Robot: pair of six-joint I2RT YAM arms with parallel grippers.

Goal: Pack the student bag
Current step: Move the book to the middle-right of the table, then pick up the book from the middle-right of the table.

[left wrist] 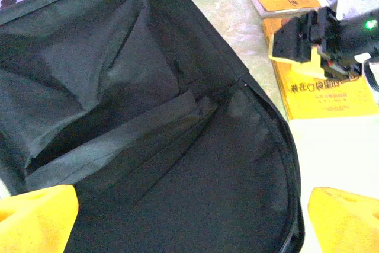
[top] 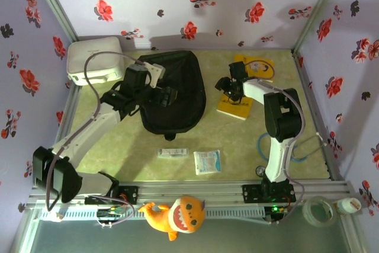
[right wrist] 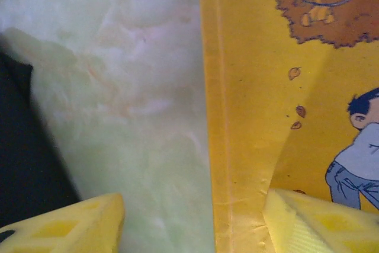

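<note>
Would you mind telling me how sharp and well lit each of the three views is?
Top external: sharp and evenly lit, soft shadows on the table, but the student bag is a dark shape showing little detail. Left wrist: the bag's lining is dim, though its folds are legible. Right wrist: very close and soft, the yellow book slightly blurred.

This is a robot test cell in a lab. Flowered wallpaper panels (top: 237,22) box in a small marbled green tabletop (top: 237,146), and a metal frame post (top: 53,4) rises at a corner. The left arm (top: 89,131) and right arm (top: 278,146) are bolted to an aluminium rail (top: 201,192) along the near edge.
</note>
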